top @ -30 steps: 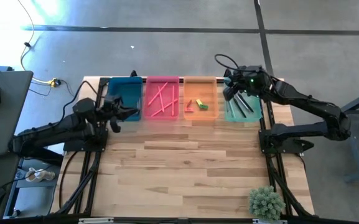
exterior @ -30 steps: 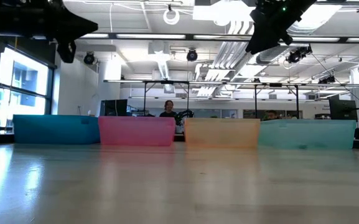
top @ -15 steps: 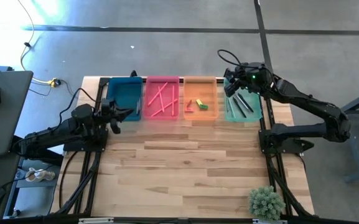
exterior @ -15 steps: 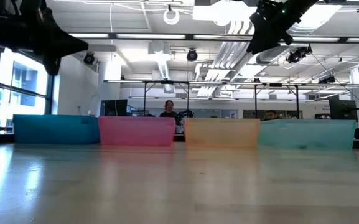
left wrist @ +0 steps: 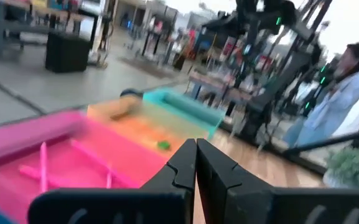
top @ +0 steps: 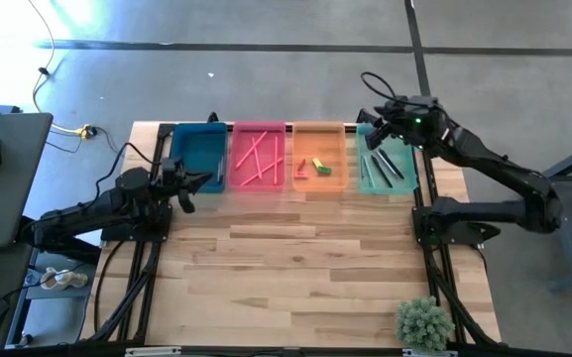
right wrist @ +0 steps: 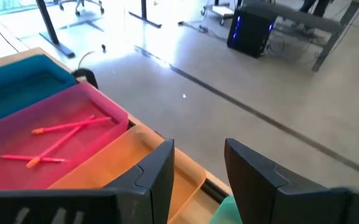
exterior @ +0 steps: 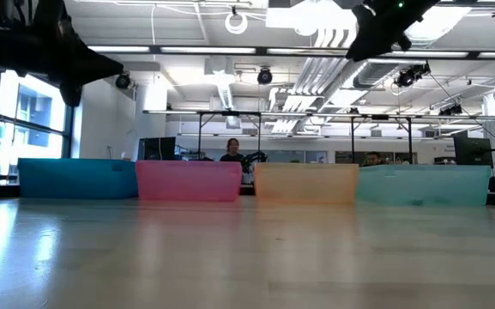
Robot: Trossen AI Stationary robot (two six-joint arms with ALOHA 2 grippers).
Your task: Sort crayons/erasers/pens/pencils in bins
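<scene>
Right hand [top: 373, 118], fingers parted and holding nothing, hangs above the far rim of the mint-green bin [top: 404, 183] at upper right of the high view; its arm reaches in from the right edge of the table [top: 295, 268], elbow bent. Left hand [top: 188, 185], fingers pressed together and empty, hovers over the near part of the teal-blue bin [top: 194, 139] at centre left, its arm stretched low across the table's left edge. Four bins stand in a row along the table's upper edge. Pencils [top: 256, 161] lie crossed in the pink-red bin [top: 259, 128]. Erasers [top: 321, 168], yellow, green and red, lie in the orange bin [top: 317, 131]. Pens [top: 383, 166] lie in the mint-green bin. A small green plant [top: 424, 322] sits at lower right.
</scene>
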